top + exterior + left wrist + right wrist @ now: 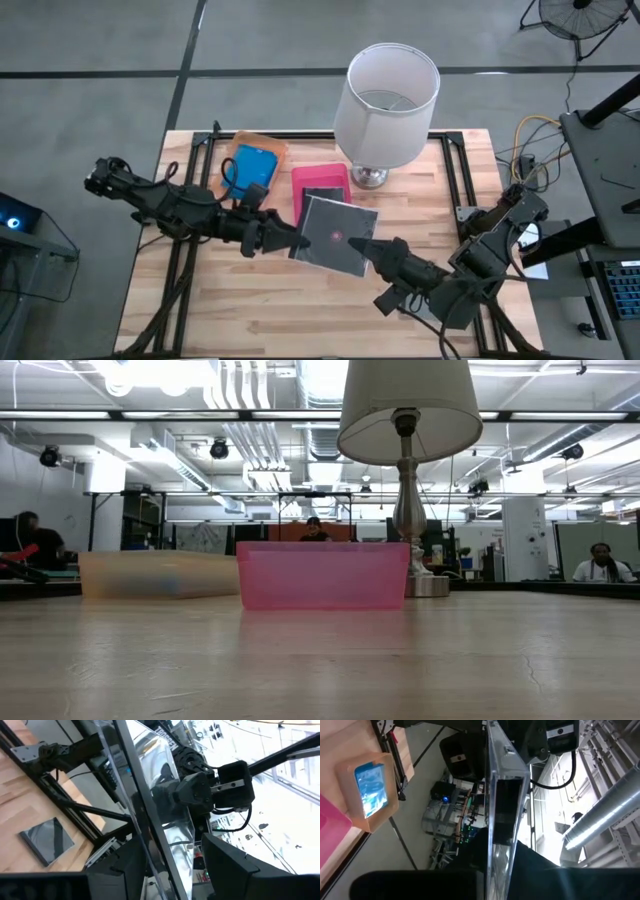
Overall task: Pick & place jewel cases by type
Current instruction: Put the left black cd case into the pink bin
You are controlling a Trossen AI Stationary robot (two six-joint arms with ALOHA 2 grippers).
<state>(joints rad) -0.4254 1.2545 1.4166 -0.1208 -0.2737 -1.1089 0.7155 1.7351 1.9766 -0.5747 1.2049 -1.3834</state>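
A dark grey and clear square jewel case (335, 235) hangs above the table's middle between my two grippers. My right gripper (366, 246) is shut on its right edge. My left gripper (297, 240) is open at the case's left edge. In the left wrist view its fingers (125, 870) stand on either side of the clear case (150, 810), with a gap showing. A blue jewel case (250, 168) lies in the orange tray (268, 143). A dark case (322, 192) lies in the pink tray (303, 178). Another dark case (47, 840) lies flat on the table. My right gripper pinches the case's right edge (494, 852) between its two fingers, one on each flat face. The fingers come level from the table's right side. The case is lifted clear of the table and held roughly flat, slightly tilted.
A lamp (390, 95) with a white shade stands at the far middle, its base beside the pink tray (322, 575). The orange tray (160, 575) sits left of the pink one. Bare wood lies toward the near edge. People sit in the room behind.
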